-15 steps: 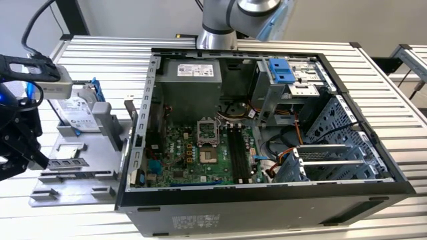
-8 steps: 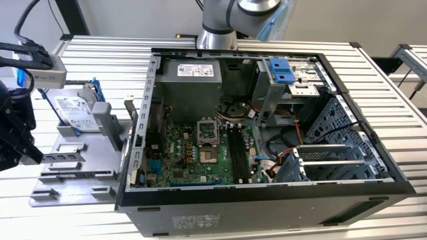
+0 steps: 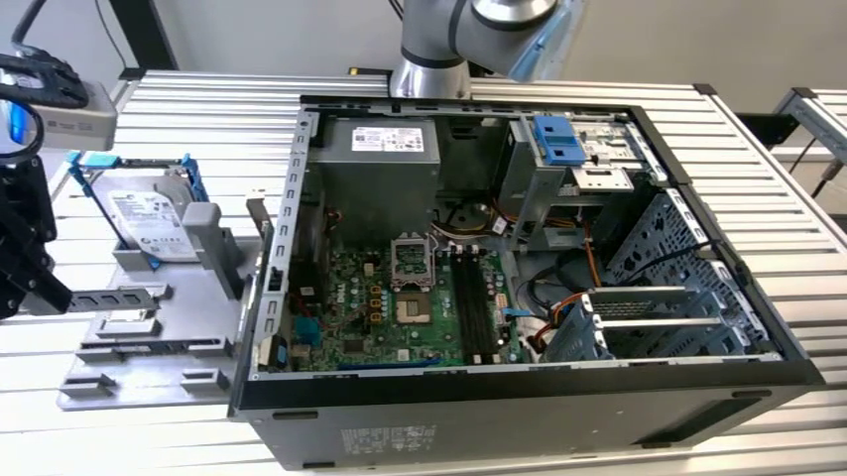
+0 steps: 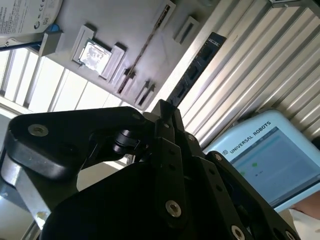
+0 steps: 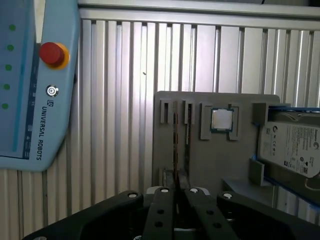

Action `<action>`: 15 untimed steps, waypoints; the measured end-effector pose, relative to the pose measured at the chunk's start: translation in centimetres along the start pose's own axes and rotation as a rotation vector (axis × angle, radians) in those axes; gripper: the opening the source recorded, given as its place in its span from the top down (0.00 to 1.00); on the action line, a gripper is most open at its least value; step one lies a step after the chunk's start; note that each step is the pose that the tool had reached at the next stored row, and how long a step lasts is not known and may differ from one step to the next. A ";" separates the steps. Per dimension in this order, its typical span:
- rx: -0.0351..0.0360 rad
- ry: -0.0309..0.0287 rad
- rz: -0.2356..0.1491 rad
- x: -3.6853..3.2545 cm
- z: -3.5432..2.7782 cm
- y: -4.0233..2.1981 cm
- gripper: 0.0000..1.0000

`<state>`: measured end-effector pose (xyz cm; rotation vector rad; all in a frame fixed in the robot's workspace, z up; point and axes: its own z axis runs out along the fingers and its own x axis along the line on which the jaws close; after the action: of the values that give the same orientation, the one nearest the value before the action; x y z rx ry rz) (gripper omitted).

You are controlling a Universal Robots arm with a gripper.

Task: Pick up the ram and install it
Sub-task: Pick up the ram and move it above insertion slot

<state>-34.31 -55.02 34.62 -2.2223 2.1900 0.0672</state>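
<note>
My gripper (image 4: pixel 165 107) is shut on the ram (image 4: pixel 197 67), a thin dark stick with chips that juts out past the fingertips over the slatted table. In the first wrist view the ram (image 5: pixel 175 145) appears edge-on as a thin line rising from the gripper (image 5: pixel 175 189), in front of the grey fixture plate (image 5: pixel 220 165). In the exterior view the gripper (image 3: pixel 34 268) hangs at the far left, beside the fixture plate (image 3: pixel 146 327) and well away from the open computer case (image 3: pixel 530 397). The motherboard's black slots (image 3: pixel 473 297) lie inside the case.
The fixture plate carries a hard drive in a blue frame (image 3: pixel 139 213) and a small square silver chip (image 5: pixel 220 120). A light-blue teach pendant (image 5: pixel 30 100) rests on the table beside the plate. The arm's base (image 3: pixel 450 40) stands behind the case.
</note>
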 end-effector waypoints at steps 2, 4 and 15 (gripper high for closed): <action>-0.0001 0.0003 0.000 -0.02 -0.46 0.01 1.00; -0.0001 0.0007 0.000 -0.04 -0.89 0.01 1.00; -0.0001 0.0019 0.000 -0.16 -3.48 0.06 1.00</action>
<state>-34.32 -55.02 38.10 -2.2233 2.1910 0.0652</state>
